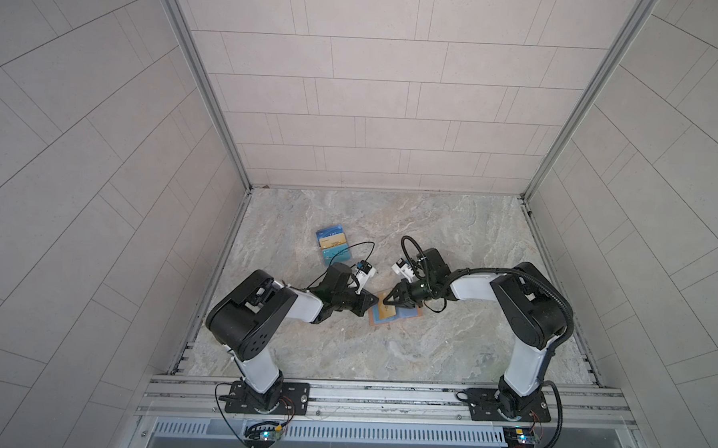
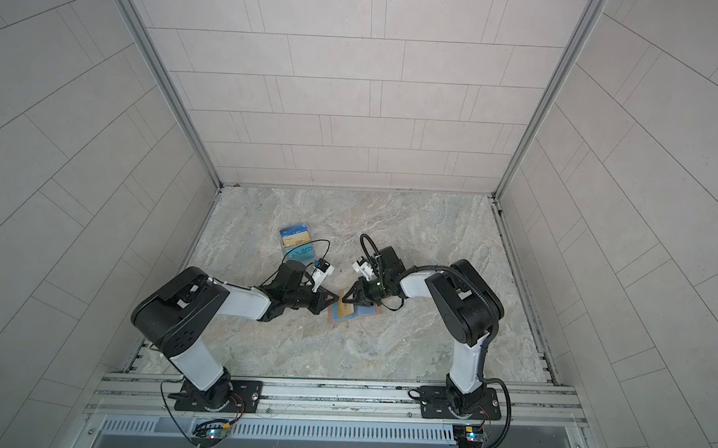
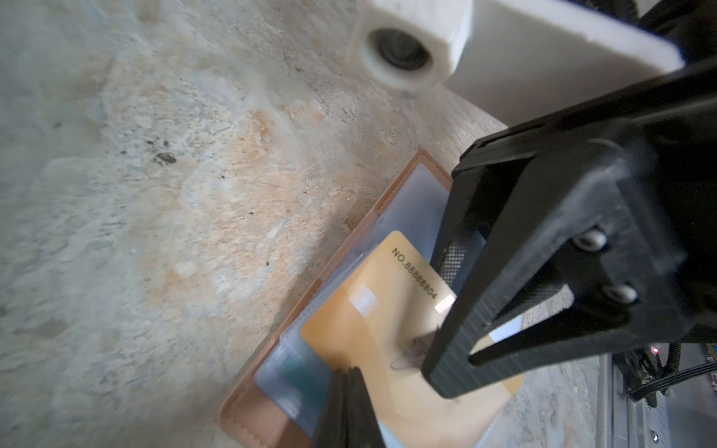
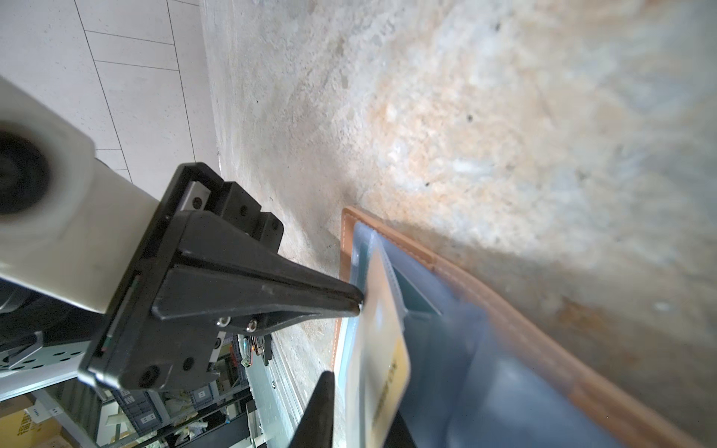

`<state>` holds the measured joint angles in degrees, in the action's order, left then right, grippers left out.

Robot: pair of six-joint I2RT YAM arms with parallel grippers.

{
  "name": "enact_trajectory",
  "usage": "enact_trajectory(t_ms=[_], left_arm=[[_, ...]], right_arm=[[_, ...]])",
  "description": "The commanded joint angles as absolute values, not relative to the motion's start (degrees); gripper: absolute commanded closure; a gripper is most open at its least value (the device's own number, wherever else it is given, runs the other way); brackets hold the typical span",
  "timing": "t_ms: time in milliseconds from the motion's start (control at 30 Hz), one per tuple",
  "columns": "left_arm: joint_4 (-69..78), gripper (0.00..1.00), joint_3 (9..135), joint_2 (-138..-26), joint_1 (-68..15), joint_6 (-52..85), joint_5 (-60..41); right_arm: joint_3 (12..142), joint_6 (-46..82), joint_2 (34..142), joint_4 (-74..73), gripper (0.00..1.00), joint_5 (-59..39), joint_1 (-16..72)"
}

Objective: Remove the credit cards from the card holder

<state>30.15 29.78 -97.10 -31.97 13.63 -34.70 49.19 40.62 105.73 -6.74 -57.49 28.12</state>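
The tan leather card holder (image 1: 408, 315) (image 2: 364, 312) lies open on the marble table, its pale blue sleeves facing up. A gold card (image 1: 388, 313) (image 3: 368, 329) (image 4: 382, 349) sticks slantwise out of a sleeve. My right gripper (image 1: 387, 304) (image 2: 344, 302) (image 3: 434, 322) (image 4: 364, 411) is closed in on that card's edge, one finger on each side. My left gripper (image 1: 374, 301) (image 2: 334, 297) (image 3: 347, 374) (image 4: 359, 304) is shut and empty. Its tip presses on the sleeve beside the gold card. A dark teal card (image 3: 298, 376) (image 4: 415, 298) shows through a sleeve.
A loose pile of blue, gold and teal cards (image 1: 333, 244) (image 2: 296, 242) lies on the table behind the left arm. Tiled walls close in the table on three sides. A metal rail (image 1: 383, 394) with both arm bases runs along the front edge.
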Motion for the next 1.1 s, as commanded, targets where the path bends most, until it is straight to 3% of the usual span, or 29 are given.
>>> enact_trajectory(t_ms=[0,633,767,933,1067], left_arm=[[21.45,1.00,27.95,-99.67,-32.70,12.39,-33.13],[19.88,1.00,28.75,-99.77,-32.70,11.95,-32.72],[19.89,1.00,28.74,-99.52,-32.70,12.27,-32.14],[20.78,0.96,28.21,-98.00,-32.70,12.91,-32.17],[20.42,0.83,28.36,-94.64,-32.70,13.84,-33.09]], right_arm=[[48.52,40.50,103.10,-7.22,0.82,-58.18,27.34],[46.57,38.12,100.52,-4.60,0.84,-58.65,24.05],[46.65,35.53,98.85,-0.40,0.90,-57.17,23.34],[47.13,31.44,95.50,7.08,0.98,-52.65,22.86],[48.56,26.56,90.92,16.40,1.00,-45.33,22.83]])
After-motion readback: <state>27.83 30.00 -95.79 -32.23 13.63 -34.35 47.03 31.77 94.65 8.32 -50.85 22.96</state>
